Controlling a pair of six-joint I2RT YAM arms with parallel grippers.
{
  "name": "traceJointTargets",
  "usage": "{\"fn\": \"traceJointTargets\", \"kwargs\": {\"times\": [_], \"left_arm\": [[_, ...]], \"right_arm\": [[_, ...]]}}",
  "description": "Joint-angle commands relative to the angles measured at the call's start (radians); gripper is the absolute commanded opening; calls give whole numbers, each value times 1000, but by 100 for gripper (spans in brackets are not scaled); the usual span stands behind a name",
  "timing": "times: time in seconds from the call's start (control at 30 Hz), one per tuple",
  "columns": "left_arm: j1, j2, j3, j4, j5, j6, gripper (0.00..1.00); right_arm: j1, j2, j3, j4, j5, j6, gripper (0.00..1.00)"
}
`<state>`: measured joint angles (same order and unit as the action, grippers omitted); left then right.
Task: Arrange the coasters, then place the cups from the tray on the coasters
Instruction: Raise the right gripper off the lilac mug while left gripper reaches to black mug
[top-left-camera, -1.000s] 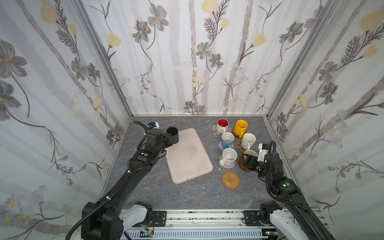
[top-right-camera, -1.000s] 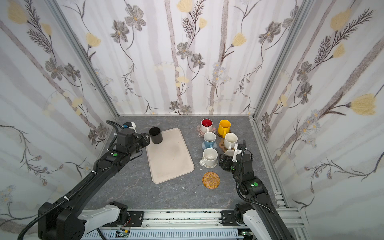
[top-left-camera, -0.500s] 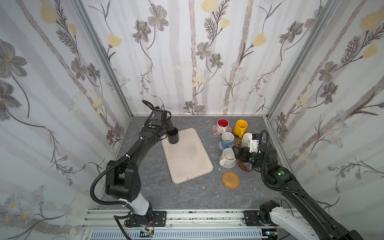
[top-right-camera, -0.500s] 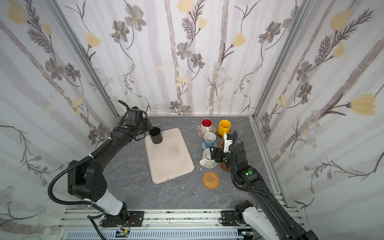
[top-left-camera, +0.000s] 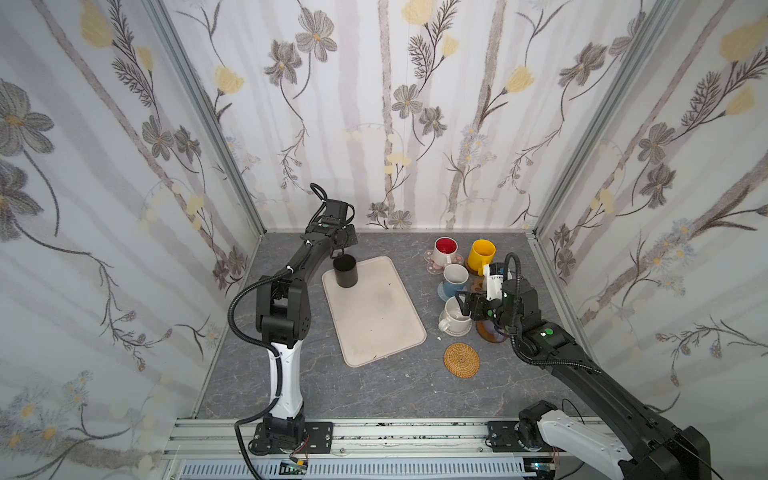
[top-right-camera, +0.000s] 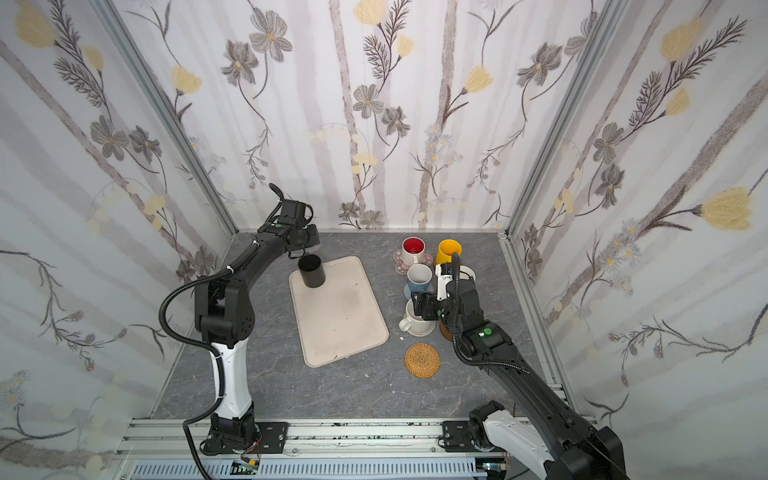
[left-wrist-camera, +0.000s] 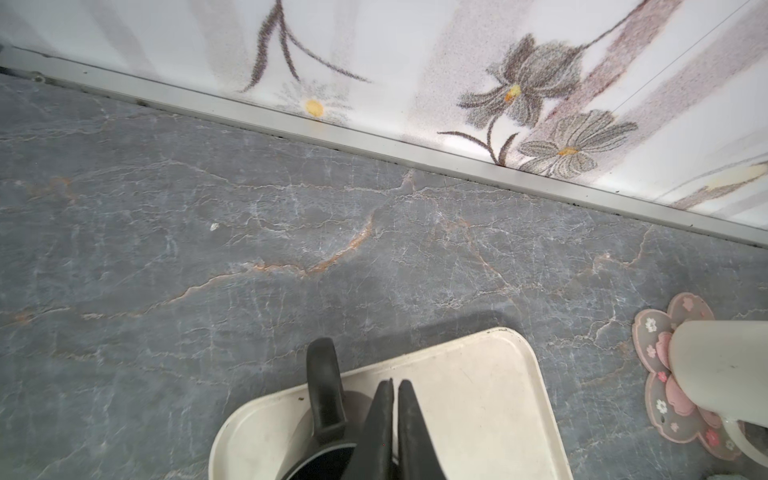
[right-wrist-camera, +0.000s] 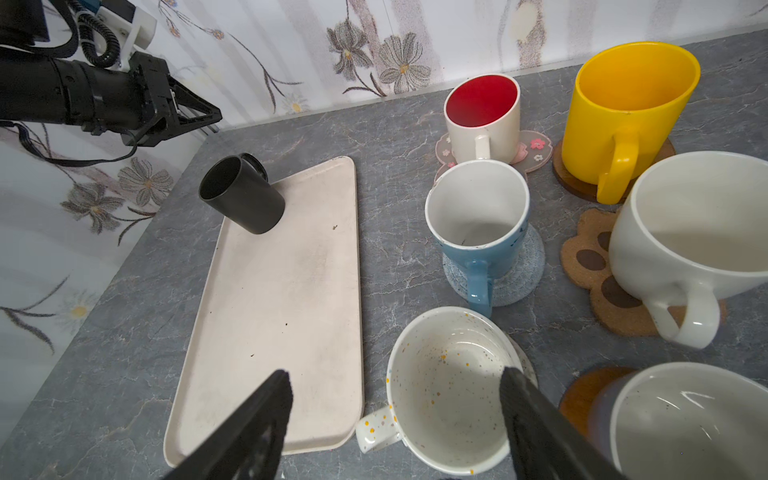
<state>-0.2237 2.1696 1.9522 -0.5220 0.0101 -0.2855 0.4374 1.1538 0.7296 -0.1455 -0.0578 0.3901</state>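
A black cup (top-left-camera: 345, 271) stands alone on the far left corner of the beige tray (top-left-camera: 374, 316). My left gripper (left-wrist-camera: 395, 380) hangs shut just above and behind it, beside its handle, holding nothing. Right of the tray, cups sit on coasters: red-inside (right-wrist-camera: 482, 116) on the pink-flower coaster (right-wrist-camera: 536, 145), yellow (right-wrist-camera: 631, 112), pale blue (right-wrist-camera: 478, 216), cream (right-wrist-camera: 698, 241) on the paw coaster (right-wrist-camera: 590, 257), lavender (right-wrist-camera: 685, 419), speckled cream (right-wrist-camera: 449, 390). My right gripper (right-wrist-camera: 395, 374) stands open over the speckled cup. The tan rattan coaster (top-left-camera: 461, 360) lies bare.
The back wall (left-wrist-camera: 415, 62) is close behind my left gripper, and the left wall is near the tray's left edge. The cups crowd the right side but stop short of the right wall (top-left-camera: 552, 282). Bare grey tabletop (top-left-camera: 332, 390) lies in front of the tray.
My left gripper has closed and now sits above and behind the black cup. My right gripper has moved left, from the lavender cup's side to over the speckled cup, still open.
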Motion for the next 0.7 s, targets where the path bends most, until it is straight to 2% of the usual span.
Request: {"fn": "traceJointTargets", "kwargs": {"times": [0.0, 0.27, 0.47, 0.67], "left_arm": [[4, 66, 69, -66, 60, 54, 9], [46, 176, 184, -117, 209, 64, 7], [60, 196, 180, -168, 193, 87, 3], [64, 153, 106, -171, 154, 92, 0]], "right_arm": [[0, 18, 13, 50, -22, -19, 79], [3, 48, 7, 46, -10, -29, 78], [4, 53, -5, 54, 3, -31, 78], [6, 53, -5, 55, -5, -31, 76]]}}
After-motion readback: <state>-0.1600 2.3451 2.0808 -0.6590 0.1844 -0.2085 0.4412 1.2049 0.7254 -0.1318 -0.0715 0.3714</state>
